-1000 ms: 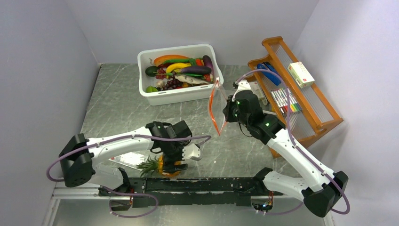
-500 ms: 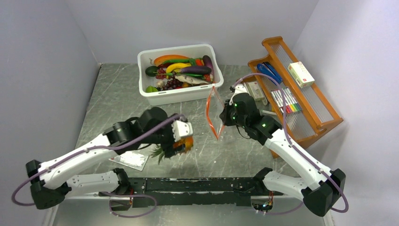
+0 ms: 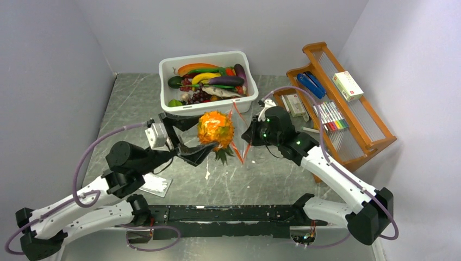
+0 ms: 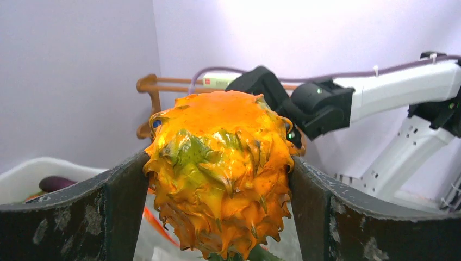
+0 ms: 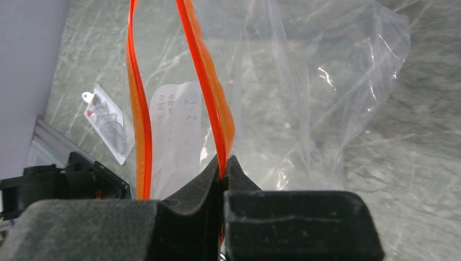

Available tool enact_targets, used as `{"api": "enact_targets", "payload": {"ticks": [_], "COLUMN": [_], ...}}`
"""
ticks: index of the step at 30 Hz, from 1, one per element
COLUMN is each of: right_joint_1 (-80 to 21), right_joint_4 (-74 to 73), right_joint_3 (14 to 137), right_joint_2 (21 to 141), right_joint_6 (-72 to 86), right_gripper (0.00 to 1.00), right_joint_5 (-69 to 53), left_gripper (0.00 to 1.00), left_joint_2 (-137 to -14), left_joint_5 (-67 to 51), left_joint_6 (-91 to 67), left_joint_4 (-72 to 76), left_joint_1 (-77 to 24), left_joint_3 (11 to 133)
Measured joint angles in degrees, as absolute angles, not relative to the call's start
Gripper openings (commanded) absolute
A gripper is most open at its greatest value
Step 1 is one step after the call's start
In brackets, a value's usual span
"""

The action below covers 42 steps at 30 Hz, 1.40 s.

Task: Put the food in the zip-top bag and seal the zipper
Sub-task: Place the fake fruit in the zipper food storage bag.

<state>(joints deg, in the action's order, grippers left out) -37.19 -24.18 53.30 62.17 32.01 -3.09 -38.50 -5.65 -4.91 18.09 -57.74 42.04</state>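
Observation:
My left gripper (image 3: 202, 136) is shut on the orange toy pineapple (image 3: 216, 128) and holds it in the air, its green crown pointing down. The fruit fills the left wrist view (image 4: 220, 174) between both fingers. My right gripper (image 3: 247, 135) is shut on one lip of the zipper (image 5: 209, 87) and holds the clear zip-top bag (image 5: 304, 92) up just right of the pineapple. The bag's mouth is open, the other orange-red lip (image 5: 138, 109) apart from the gripped one. Its white label (image 5: 176, 130) shows through. In the top view the bag (image 3: 237, 130) is edge-on.
A white tub (image 3: 206, 111) of toy fruits and vegetables stands at the back. A wooden rack (image 3: 353, 109) with pens and a small box stands at the right. A flat white card (image 3: 147, 186) lies on the marbled table (image 3: 261, 174) near the left arm.
My left gripper has lifted the pineapple from the table's near edge up and back to just left of the bag. My right gripper has brought the bag a little left.

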Motion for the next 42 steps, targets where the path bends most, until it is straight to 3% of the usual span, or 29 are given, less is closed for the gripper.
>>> {"api": "enact_targets", "payload": {"ticks": [8,18,24,42], "right_joint_1": [-37.9,-38.0,-38.1,-38.1], "right_joint_4": [-21.2,-19.6,-21.3,-21.7], "right_joint_3": [53.6,53.7,55.4,59.2], "right_joint_2": [64.3,62.8,62.8,63.4], "right_joint_6": [32.7,33.8,33.7,35.5], "right_gripper": [0.0,0.0,0.0,0.0], "right_joint_5": [-8.9,-11.4,-12.5,-12.5], "left_gripper": [0.3,0.28,0.26,0.23], "left_joint_2": [-46.8,-51.6,-54.2,-52.4], "left_joint_5": [-5.5,-2.9,-3.0,1.9], "left_joint_6": [-4.6,-1.9,-1.0,7.9], "left_joint_4": [32.6,51.6,56.1,42.6], "left_joint_1": [-57.7,-56.1,-54.8,-54.1], "left_joint_3": [42.0,33.1,29.8,31.6]}}
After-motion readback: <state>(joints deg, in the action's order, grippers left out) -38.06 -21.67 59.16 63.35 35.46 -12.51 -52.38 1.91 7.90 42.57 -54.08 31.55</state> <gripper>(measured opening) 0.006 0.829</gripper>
